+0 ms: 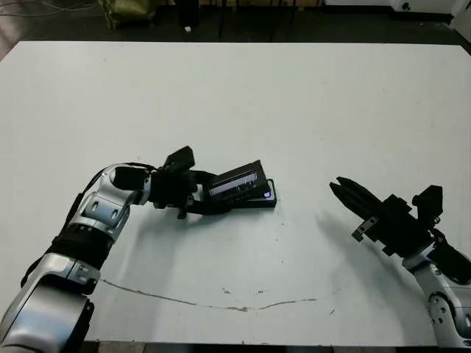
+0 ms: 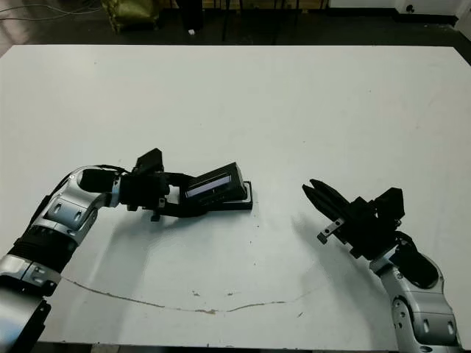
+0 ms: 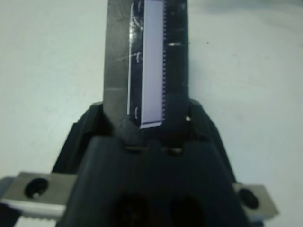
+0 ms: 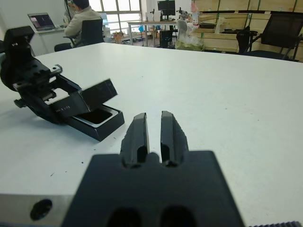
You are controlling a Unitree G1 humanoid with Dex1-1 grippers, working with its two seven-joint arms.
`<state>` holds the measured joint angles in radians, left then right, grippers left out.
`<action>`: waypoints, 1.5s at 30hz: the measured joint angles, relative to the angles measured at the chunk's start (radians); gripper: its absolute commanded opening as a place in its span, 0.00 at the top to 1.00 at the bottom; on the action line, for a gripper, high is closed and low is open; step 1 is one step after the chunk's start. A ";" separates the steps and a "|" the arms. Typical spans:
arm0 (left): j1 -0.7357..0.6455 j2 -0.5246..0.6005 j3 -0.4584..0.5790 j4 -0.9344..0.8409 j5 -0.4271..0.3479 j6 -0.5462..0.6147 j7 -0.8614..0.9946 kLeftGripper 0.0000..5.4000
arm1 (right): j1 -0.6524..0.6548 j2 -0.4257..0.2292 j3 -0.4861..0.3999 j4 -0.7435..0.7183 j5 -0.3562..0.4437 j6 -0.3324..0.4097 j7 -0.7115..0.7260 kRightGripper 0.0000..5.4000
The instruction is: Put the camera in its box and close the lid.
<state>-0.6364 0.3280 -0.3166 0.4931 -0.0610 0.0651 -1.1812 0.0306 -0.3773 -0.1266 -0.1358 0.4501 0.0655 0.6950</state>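
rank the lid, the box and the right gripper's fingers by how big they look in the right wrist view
1. right gripper fingers: largest, but nearest the camera, so unsure.
2. lid, tilted over the box.
3. box: looks smallest, partly hidden under the lid.

**Item Count: Desk and Surroundings**

One desk (image 1: 294, 95), white. One box (image 4: 97, 124), black with a pale lining. One lid (image 1: 235, 180) bearing a glossy strip. Camera: a dark shape lies inside the box, but it cannot be confirmed as the camera. Two robot arms, each carrying one end effector: left end effector (image 1: 197, 193) and right end effector (image 1: 344, 191), two black fingers apiece. Beyond the desk: one seated person (image 4: 81, 19), one open laptop (image 4: 41, 21).
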 measured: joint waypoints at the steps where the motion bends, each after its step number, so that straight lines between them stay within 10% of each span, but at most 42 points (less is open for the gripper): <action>1: -0.010 -0.004 -0.007 0.008 0.008 0.000 -0.003 0.56 | 0.000 0.000 0.000 -0.001 0.000 0.000 0.001 1.00; 45: -0.267 -0.083 -0.141 0.323 0.150 -0.143 -0.113 0.54 | 0.036 0.000 0.004 -0.044 -0.018 0.025 -0.050 1.00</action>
<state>-0.9030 0.2454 -0.4576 0.8158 0.0894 -0.0784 -1.2946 0.0663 -0.3776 -0.1225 -0.1803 0.4322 0.0901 0.6450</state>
